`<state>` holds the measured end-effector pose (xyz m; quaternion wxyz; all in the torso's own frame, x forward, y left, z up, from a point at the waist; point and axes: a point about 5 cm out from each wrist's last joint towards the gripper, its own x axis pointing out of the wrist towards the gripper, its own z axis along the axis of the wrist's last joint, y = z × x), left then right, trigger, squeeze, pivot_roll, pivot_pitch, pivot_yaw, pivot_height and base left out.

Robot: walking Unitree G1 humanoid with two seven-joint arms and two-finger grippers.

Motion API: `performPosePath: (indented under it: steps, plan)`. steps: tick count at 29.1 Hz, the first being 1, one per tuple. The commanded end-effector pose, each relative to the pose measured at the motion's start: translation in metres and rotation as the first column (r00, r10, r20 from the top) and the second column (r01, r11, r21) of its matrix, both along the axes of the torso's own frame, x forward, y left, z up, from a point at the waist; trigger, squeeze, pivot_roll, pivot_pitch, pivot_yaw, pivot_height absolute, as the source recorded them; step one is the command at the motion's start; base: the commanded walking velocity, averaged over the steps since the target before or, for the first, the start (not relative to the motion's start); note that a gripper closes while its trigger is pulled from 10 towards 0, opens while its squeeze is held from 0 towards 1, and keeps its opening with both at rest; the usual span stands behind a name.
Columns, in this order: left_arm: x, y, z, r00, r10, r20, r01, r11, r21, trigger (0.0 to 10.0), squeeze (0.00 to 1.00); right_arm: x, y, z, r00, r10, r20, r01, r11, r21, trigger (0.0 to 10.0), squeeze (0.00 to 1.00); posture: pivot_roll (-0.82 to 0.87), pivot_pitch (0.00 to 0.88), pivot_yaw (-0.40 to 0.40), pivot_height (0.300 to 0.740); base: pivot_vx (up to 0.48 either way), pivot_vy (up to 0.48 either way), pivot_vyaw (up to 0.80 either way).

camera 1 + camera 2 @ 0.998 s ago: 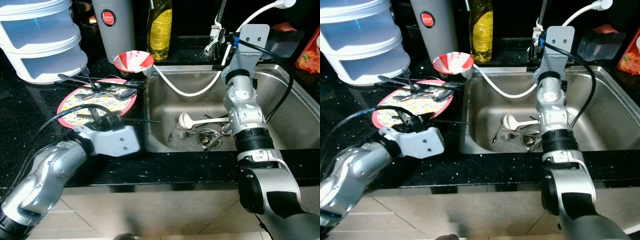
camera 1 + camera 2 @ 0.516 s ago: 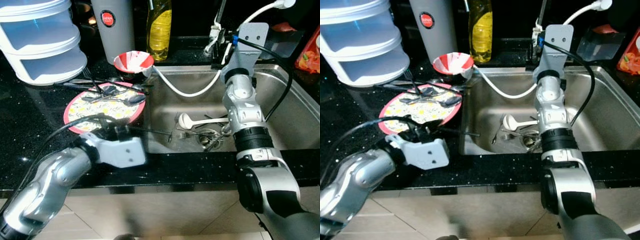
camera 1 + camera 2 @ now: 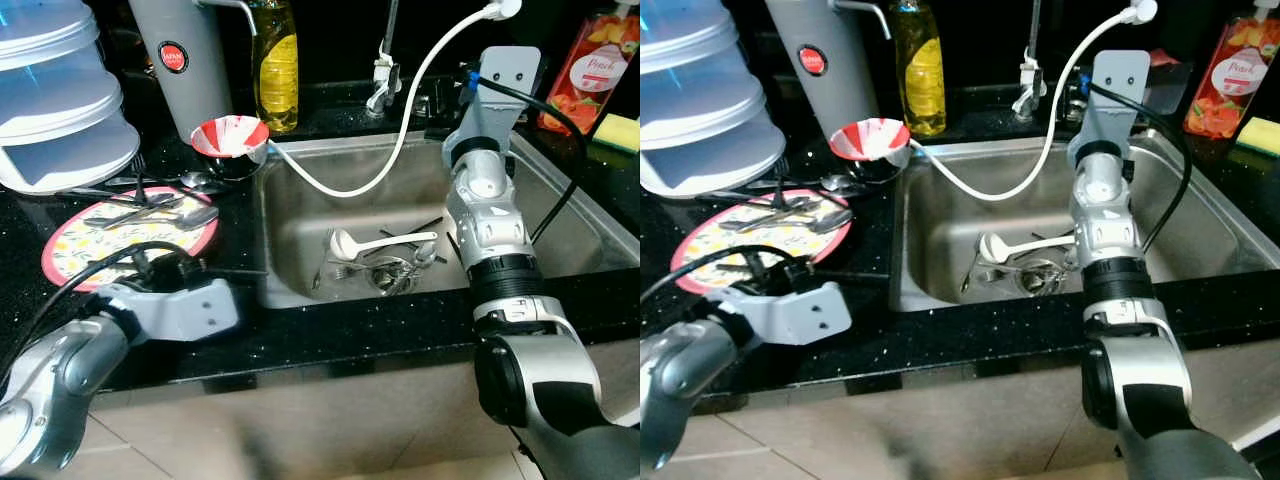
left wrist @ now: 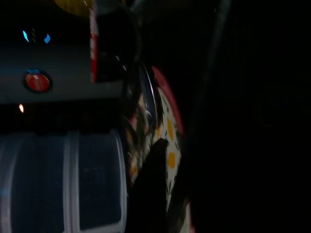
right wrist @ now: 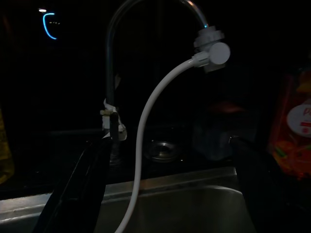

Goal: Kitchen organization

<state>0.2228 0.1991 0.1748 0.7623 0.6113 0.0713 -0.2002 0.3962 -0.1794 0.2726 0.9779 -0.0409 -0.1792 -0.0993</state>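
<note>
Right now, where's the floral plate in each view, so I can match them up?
Left eye view: floral plate on the counter, left of the sink.
Right eye view: same spot, cutlery on it.
Left wrist view: edge-on, mid-frame.
Right wrist view: faces the faucet and white hose.
Shared landmark: grey flask with red logo.

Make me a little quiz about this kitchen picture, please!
1. True or false: the white ladle lies inside the sink.
2. What rests on the flowery plate? A) forks and spoons B) a sponge C) a banana
3. Fill in: the red and white bowl sits in front of the tall grey ____.

Key: 1 true; 2 A; 3 flask.
</note>
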Motion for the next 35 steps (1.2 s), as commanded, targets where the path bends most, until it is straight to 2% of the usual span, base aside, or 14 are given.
performPosePath:
  steps: [1,2,3,9,10,17,18,19,20,22,24,28,30,35]
  plan:
    - [-0.008,0.007,-0.032,0.984,0.056,-0.17,-0.053,0.998,0.021,10.0,1.0,0.002,0.005,-0.001,1.0,0.016,-0.004,-0.016,1.0,0.013,10.0,0.0,0.21,0.0,-0.004,0.74,0.0,0.0,0.0]
    - [-0.008,0.007,-0.032,0.984,0.056,-0.17,-0.053,0.998,0.021,10.0,1.0,0.002,0.005,-0.001,1.0,0.016,-0.004,-0.016,1.0,0.013,10.0,0.0,0.21,0.0,-0.004,0.74,0.0,0.0,0.0]
    - [-0.008,-0.003,-0.03,0.985,0.018,-0.17,-0.022,1.0,-0.022,10.0,0.0,0.002,0.006,0.0,1.0,0.02,-0.005,-0.02,1.0,0.013,10.0,0.0,0.22,0.0,-0.005,0.74,0.0,0.0,0.0]
    - [-0.01,-0.026,-0.023,0.984,-0.09,-0.154,0.068,0.988,-0.142,10.0,0.0,0.002,0.005,0.0,1.0,0.02,-0.005,-0.02,1.0,0.012,10.0,0.0,0.21,0.0,-0.005,0.74,0.0,0.0,0.0]
    - [-0.009,-0.03,-0.02,0.985,-0.1,-0.137,0.078,0.984,-0.158,10.0,1.0,0.002,0.005,0.0,1.0,0.018,-0.004,-0.018,1.0,0.011,10.0,0.0,0.2,0.0,-0.003,0.74,0.0,0.0,0.0]
    - [-0.001,-0.035,-0.013,0.989,-0.14,-0.052,0.136,0.988,-0.078,10.0,0.75,0.001,0.002,0.0,1.0,0.007,-0.003,-0.007,1.0,0.01,10.0,0.0,0.2,0.0,0.003,0.74,0.0,0.0,0.0]
    - [0.002,-0.038,-0.009,0.988,-0.15,-0.029,0.147,0.985,-0.092,10.0,0.0,0.001,0.002,0.001,1.0,0.006,-0.001,-0.006,1.0,0.01,10.0,0.0,0.19,0.0,0.004,0.74,0.0,0.0,0.0]
    - [0.002,-0.038,-0.009,0.988,-0.15,-0.029,0.147,0.985,-0.092,10.0,0.0,0.001,0.002,0.001,1.0,0.006,-0.001,-0.006,1.0,0.01,10.0,0.0,0.19,0.0,0.004,0.74,0.0,0.0,0.0]
    - [0.004,-0.043,-0.007,0.986,-0.164,-0.022,0.161,0.982,-0.101,10.0,1.0,0.001,0.002,0.001,1.0,0.005,0.0,-0.005,1.0,0.011,10.0,0.0,0.19,0.0,0.004,0.74,0.0,0.0,0.0]
    - [0.005,-0.044,-0.007,0.986,-0.167,-0.019,0.164,0.982,-0.097,10.0,1.0,0.001,0.003,0.001,1.0,0.005,0.0,-0.005,1.0,0.011,10.0,0.0,0.19,0.0,0.004,0.74,0.0,0.0,0.0]
    - [0.005,-0.045,-0.01,0.984,-0.176,-0.041,0.172,0.981,-0.089,10.0,0.0,0.001,0.003,0.001,1.0,0.004,0.001,-0.004,1.0,0.012,10.0,0.0,0.19,0.0,0.004,0.74,0.0,0.0,0.0]
    - [0.005,-0.048,-0.018,0.978,-0.191,-0.08,0.185,0.98,-0.079,10.0,0.0,0.001,0.002,0.001,1.0,0.004,0.001,-0.004,1.0,0.012,10.0,0.0,0.19,0.0,0.001,0.74,0.0,0.0,0.0]
    - [0.009,-0.05,-0.024,0.974,-0.204,-0.096,0.196,0.977,-0.081,0.0,0.0,0.002,0.003,0.001,1.0,0.005,0.001,-0.005,1.0,0.013,10.0,0.0,0.19,0.0,-0.002,0.74,0.0,0.0,0.0]
    - [0.018,-0.056,-0.031,0.965,-0.242,-0.096,0.235,0.969,-0.078,0.0,0.0,0.002,0.004,0.001,1.0,0.01,0.002,-0.01,1.0,0.015,10.0,0.0,0.19,0.0,-0.003,0.74,0.0,0.0,0.0]
